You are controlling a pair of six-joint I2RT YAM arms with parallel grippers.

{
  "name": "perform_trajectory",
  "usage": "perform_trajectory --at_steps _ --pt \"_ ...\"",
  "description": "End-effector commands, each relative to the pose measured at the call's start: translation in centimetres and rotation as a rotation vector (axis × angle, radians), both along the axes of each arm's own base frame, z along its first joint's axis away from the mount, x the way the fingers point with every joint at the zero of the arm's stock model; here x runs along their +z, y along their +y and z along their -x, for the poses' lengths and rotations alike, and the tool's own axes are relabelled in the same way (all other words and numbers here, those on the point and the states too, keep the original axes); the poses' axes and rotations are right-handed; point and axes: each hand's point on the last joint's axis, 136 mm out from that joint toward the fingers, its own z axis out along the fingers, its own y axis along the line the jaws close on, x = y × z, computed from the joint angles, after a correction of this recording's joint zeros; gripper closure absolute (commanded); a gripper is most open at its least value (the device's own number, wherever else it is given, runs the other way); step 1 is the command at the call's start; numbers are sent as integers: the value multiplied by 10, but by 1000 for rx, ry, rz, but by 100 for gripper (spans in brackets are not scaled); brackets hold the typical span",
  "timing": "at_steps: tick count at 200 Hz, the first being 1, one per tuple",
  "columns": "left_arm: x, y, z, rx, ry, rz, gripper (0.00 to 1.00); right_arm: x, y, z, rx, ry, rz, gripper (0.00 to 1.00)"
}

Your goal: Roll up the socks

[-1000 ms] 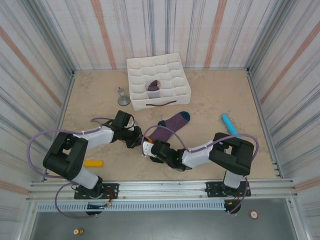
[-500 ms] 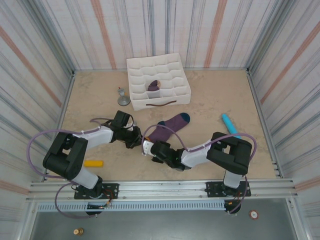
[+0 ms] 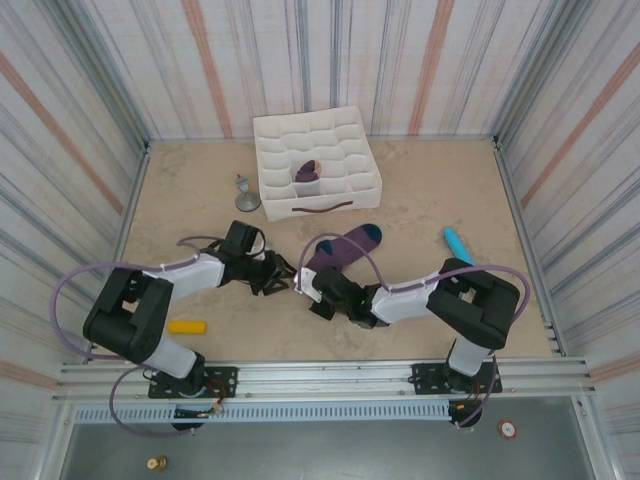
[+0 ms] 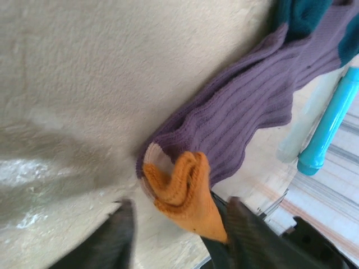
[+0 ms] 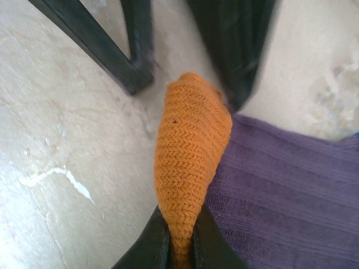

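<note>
- Fingers [image 5: 156,242] of the right gripper [image 5: 179,238] are clamped on the orange cuff [image 5: 190,145] of a purple ribbed sock [image 3: 345,250] on the table [image 3: 430,190].
- The left gripper [image 4: 179,235] is spread beside it, empty.
- A rolled purple sock [image 3: 307,171] is lodged in a white gridded box [image 3: 320,206].

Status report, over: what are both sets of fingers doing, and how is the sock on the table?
Left fingers open, close to the orange cuff. Right fingers shut on that cuff. Purple sock lying unrolled. Teal cylinder apart, no obstacle.
</note>
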Motion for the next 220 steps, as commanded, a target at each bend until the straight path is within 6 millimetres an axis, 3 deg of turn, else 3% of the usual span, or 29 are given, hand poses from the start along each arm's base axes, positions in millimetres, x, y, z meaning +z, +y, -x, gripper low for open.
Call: perform_trajectory --at_steps 1,80,151,220 --pt "8 5 -4 38 -44 7 29 -14 -12 12 -13 155 -14 100" --pt "9 7 -6 82 -77 32 25 -37 -33 11 -182 457 -98 100" --pt "8 8 -7 87 -76 22 27 -38 -52 13 -350 878 -354 100" --pt "8 6 -11 81 -75 19 29 -44 -72 11 -574 1165 -462 100"
